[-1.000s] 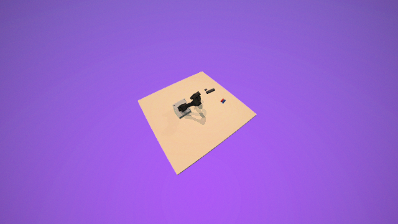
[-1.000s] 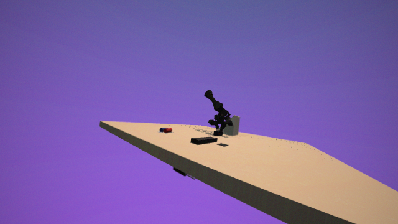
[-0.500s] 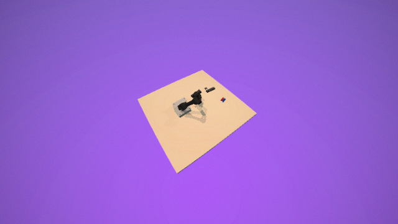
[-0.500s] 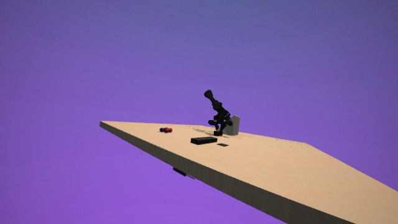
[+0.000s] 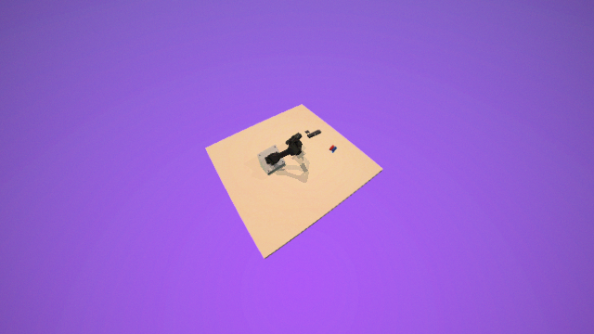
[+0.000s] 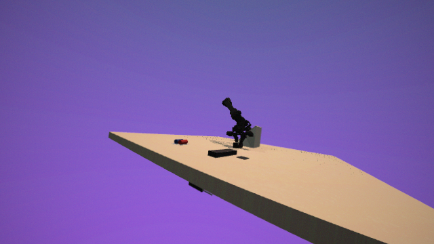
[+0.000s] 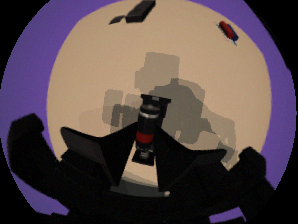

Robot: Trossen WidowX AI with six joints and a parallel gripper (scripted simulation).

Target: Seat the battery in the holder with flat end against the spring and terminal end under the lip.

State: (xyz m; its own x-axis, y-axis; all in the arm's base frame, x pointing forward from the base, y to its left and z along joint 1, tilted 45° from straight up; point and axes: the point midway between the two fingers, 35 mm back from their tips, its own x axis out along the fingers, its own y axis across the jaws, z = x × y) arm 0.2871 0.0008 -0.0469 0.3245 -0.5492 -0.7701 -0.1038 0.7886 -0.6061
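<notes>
The battery point(image 7: 146, 136), black with a red band and a silvery end, lies lengthwise between my fingertips in the wrist view. My gripper point(image 7: 146, 126) is shut on it. The black holder point(image 7: 161, 100) point(image 6: 237, 145) is under the battery; its end parts show beyond both battery ends. In the wrist view the battery's far end looks slightly left of the middle of the holder's far end. The fingers hide the holder's sides, so I cannot tell whether the battery is fully down, touches the spring or is under the lip. In the exterior view the gripper is low, right over the holder.
A long black block point(image 5: 314, 134) point(image 6: 222, 153) point(image 7: 140, 11) lies beyond the holder, with a small dark flat piece point(image 6: 243, 157) point(image 7: 117, 20) beside it. A red cylinder point(image 6: 183, 141) point(image 7: 226, 29) and a blue one point(image 6: 177, 141) lie together farther off. The arm's grey mount point(image 6: 257, 137) stands behind.
</notes>
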